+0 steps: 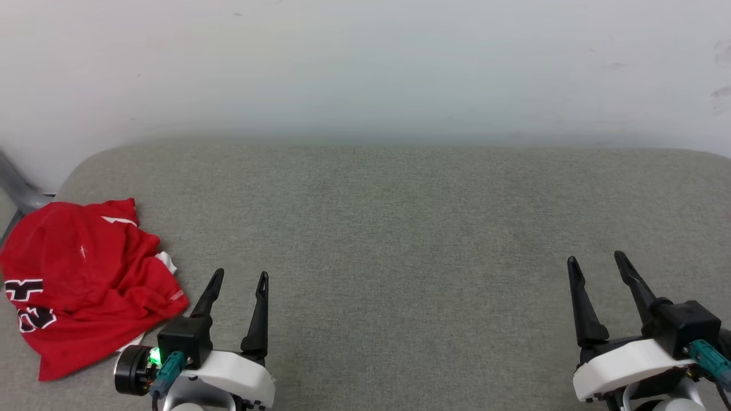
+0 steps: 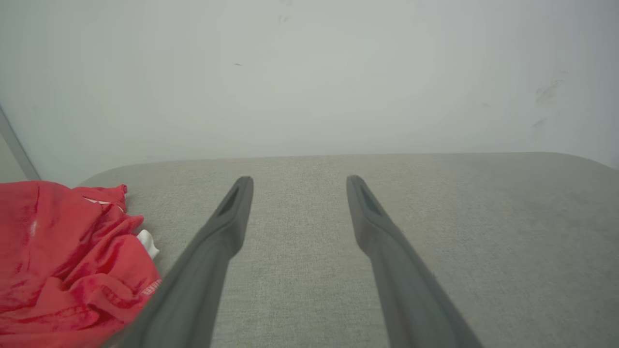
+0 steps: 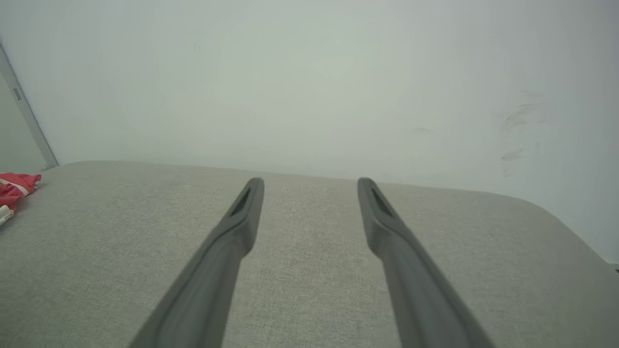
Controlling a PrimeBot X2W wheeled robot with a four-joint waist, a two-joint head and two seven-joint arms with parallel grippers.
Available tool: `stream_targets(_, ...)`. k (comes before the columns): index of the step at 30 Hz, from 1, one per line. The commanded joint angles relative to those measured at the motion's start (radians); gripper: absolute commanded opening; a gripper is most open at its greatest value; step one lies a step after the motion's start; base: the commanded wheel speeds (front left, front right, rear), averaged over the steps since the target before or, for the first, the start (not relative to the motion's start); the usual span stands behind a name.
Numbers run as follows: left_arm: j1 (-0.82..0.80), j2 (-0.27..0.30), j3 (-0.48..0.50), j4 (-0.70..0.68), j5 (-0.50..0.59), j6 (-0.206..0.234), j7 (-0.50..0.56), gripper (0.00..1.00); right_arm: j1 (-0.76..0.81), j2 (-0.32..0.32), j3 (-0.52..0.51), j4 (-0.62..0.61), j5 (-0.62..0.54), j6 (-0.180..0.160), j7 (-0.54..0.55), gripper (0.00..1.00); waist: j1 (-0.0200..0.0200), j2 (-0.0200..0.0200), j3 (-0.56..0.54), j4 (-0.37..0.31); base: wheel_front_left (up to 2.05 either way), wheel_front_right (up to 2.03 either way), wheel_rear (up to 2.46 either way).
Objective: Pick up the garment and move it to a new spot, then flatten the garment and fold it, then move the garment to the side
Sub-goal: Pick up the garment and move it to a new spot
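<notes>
The garment (image 1: 85,279) is a red shirt lying crumpled at the left end of the grey cushioned surface (image 1: 400,228), with a black-and-white graphic along its left side and bits of white showing. It also lies at the lower left of the left wrist view (image 2: 63,266) and as a small red patch at the left edge of the right wrist view (image 3: 14,188). My left gripper (image 1: 240,277) stands open just right of the garment, nothing between its fingers (image 2: 227,217). Far to the right, my right gripper (image 1: 597,261) is open and empty over bare fabric.
A pale wall (image 1: 365,68) rises directly behind the surface. A grey metal bar (image 1: 17,191) slants at the far left behind the garment. The cushion's rounded back corners show at left and right.
</notes>
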Motion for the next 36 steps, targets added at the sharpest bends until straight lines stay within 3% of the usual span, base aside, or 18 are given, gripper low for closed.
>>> stream_targets(1,-0.014,-0.002,0.004,-0.001,0.015,0.002,-0.009,1.0,0.004,0.003,0.007,-0.002,-0.021,0.0,-0.008,1.0,0.0,0.0,0.001,0.015,0.0,0.0,0.0)
stream_targets(24,-0.002,-0.015,0.089,-0.005,-0.044,-0.018,-0.006,1.0,-0.028,0.003,0.086,0.027,0.043,0.0,-0.029,1.0,0.0,0.0,0.008,0.31,0.0,0.0,0.0)
stream_targets(36,0.004,-0.019,0.112,0.003,-0.054,-0.033,-0.006,1.0,-0.032,0.003,0.099,0.035,0.044,0.0,-0.032,1.0,0.0,0.0,0.012,0.383,0.0,0.0,0.0)
